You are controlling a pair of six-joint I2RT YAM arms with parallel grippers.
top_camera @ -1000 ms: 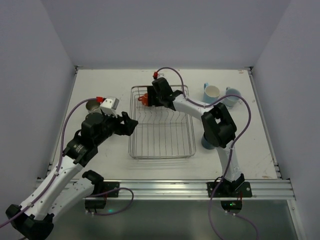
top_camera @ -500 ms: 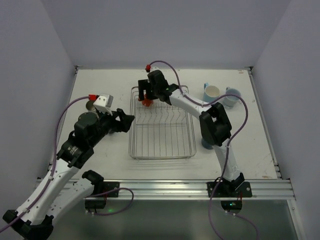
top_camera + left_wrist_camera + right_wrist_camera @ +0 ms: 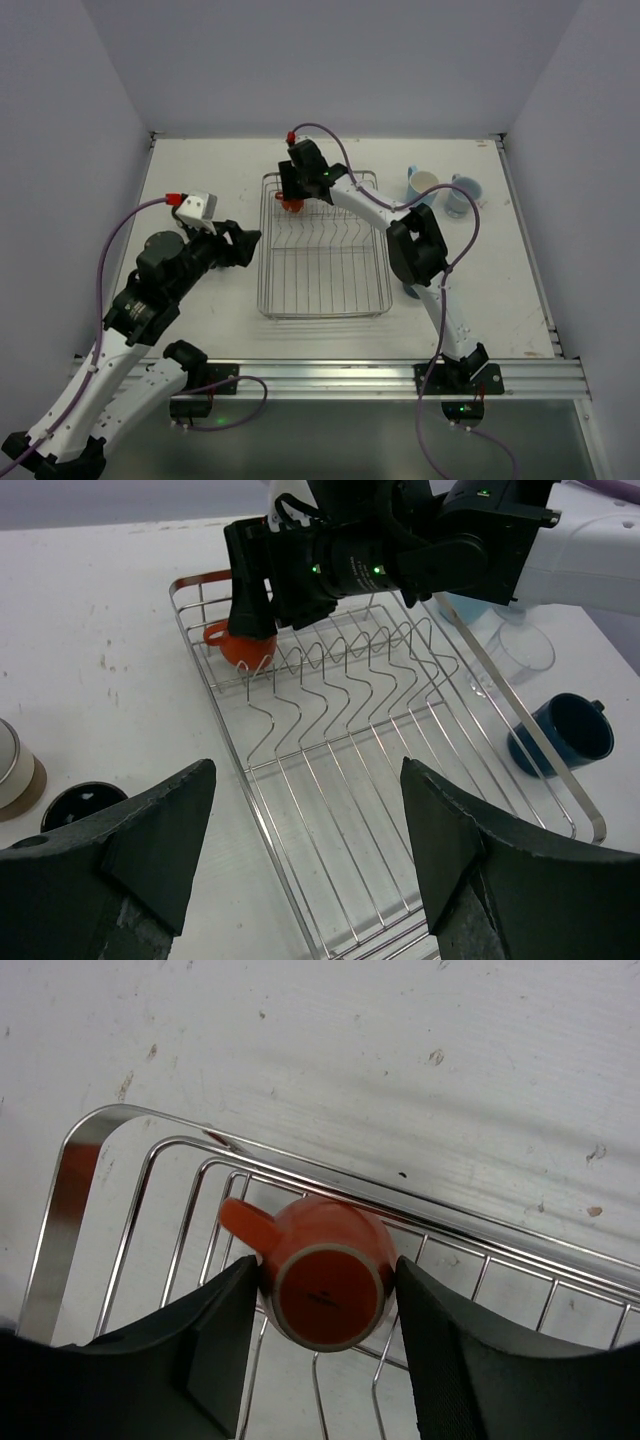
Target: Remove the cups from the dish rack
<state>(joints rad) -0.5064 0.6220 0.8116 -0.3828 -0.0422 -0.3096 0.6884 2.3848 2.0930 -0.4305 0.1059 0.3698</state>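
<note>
the orange mug (image 3: 238,645) is set upside down in the upper left corner of the rack (image 3: 325,315). the right claw (image 3: 323,1278) is clenched on it, with a finger pressed to each side. the left claw (image 3: 305,772) is held released and empty by the left edge of the rack. on the counter (image 3: 200,170), two light blue mugs (image 3: 424,185) are seen to the upper right of the rack, and a dark blue mug (image 3: 560,735) is seen just to its right.
</note>
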